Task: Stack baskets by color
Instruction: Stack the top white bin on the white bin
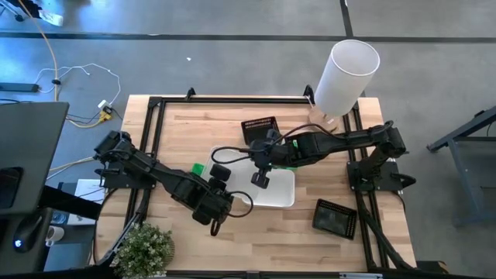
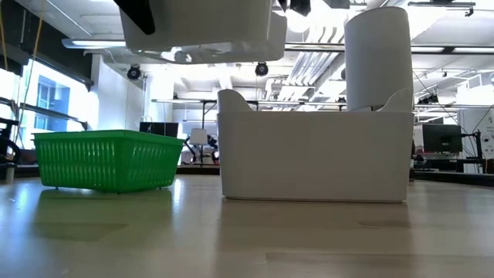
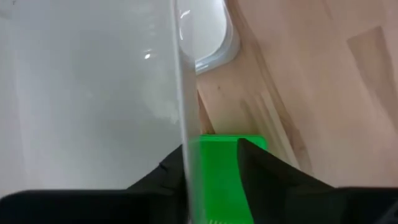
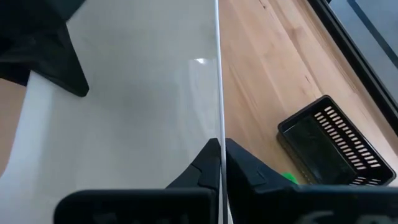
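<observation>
Right gripper (image 4: 221, 163) pinches the smooth white plastic basket's (image 4: 137, 93) wall; left gripper (image 3: 211, 163) straddles its opposite wall, fingers spread.

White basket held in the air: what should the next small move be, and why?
Probably back the left end effector off the raised white basket. Its jaws stand open astride the wall, while the right end effector is shut on it, so the right arm alone could carry it over the white basket on the table.

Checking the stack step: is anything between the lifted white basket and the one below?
Nothing visible does. The lifted white basket, pinched by the right gripper, hangs above the white basket on the table.
</observation>
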Robot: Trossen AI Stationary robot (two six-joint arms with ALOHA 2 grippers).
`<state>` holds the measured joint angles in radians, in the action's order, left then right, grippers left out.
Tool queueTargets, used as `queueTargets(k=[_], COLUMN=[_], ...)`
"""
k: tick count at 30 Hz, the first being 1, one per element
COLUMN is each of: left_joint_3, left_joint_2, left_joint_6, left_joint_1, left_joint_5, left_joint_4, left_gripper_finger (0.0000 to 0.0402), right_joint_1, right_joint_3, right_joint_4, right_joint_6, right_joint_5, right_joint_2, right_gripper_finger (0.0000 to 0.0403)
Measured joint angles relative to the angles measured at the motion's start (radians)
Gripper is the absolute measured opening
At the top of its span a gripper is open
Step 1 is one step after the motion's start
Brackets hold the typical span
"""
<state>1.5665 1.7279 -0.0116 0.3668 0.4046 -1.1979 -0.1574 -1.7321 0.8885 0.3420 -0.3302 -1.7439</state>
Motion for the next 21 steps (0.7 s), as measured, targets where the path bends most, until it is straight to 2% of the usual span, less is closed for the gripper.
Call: queueTargets(k=[7,21], left_joint_3=[0.070,0.194], left_joint_2=[0.000,-0.017], left_joint_6=[0.027,-0.003], left_joint_1=[0.001,0.002], left_joint_5=[-0.018,-0.012], left_joint_4=[-0.014,-0.028], left_gripper_finger=[0.0152,0.0150], right_joint_1=[0.000,-0.048], right_joint_3=[0.000,0.000], right_joint_4=[0.020,0.118], right_joint_6=[-0.007,-0.008], right_joint_5=[-0.036,-0.093], right_joint_2=[0.000,0.006], right_gripper_finger=[0.0000,0.0000])
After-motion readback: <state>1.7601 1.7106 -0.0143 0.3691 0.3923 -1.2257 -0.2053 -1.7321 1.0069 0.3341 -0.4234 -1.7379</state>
